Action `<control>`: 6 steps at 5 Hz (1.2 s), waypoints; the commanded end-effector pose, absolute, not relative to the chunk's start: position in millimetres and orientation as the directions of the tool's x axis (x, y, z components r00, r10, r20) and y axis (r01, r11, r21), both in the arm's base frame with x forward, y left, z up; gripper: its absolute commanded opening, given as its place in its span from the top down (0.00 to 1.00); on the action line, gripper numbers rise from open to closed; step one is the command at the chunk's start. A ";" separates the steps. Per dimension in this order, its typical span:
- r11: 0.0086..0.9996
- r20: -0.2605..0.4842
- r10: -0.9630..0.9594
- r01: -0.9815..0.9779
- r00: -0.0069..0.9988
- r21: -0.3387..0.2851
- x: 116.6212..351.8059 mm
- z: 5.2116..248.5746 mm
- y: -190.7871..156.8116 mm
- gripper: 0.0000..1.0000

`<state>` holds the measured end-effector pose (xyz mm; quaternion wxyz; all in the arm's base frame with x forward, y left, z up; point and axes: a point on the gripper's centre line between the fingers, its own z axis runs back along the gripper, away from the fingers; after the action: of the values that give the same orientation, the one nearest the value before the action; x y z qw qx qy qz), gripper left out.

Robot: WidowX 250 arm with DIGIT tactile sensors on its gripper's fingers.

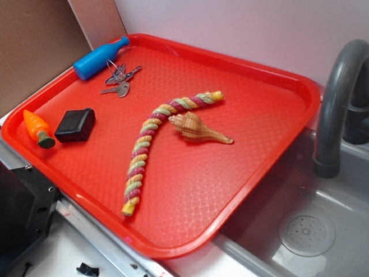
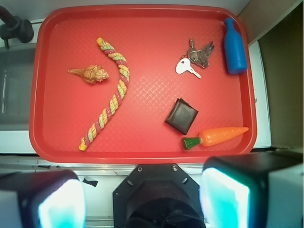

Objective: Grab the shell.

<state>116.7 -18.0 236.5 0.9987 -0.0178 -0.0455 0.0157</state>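
- Wrist view: the gripper (image 2: 142, 199) hangs high outside the near rim of the red tray (image 2: 142, 154), its jaws apart and empty.
- Reach not begun; nothing is grasped.
- Far ahead and left lies the shell (image 2: 90, 74), just beside the rope (image 2: 111, 92).
- Next: travel forward-left, descend, straddle its fat whorl.

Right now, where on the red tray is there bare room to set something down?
The widest bare patch is the middle of the tray, between the rope and the keys and black box. Smaller ones lie on the sink side of the rope, around the shell. The end with bottle, keys and carrot is crowded.
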 end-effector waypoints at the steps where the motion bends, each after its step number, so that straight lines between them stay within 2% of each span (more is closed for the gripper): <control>1: 0.999 0.090 0.033 -0.030 0.995 -0.037 116.7 236.5 -18.0 0.00; 2: 0.990 0.155 -0.143 0.143 0.978 0.012 140.9 224.7 -26.1 0.00; 3: 0.923 0.175 -0.385 0.375 0.906 0.087 168.0 214.1 -45.3 0.00; 4: 0.802 0.218 -0.595 0.587 0.773 0.110 197.5 195.7 -73.7 0.00; 5: 0.643 0.213 -0.762 0.754 0.611 0.137 217.7 170.0 -92.8 0.00; 6: 0.540 0.184 -0.835 0.836 0.518 0.097 236.8 135.0 -104.2 0.00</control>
<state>239.4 -96.7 121.1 0.8744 -0.0062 -0.0776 -0.4790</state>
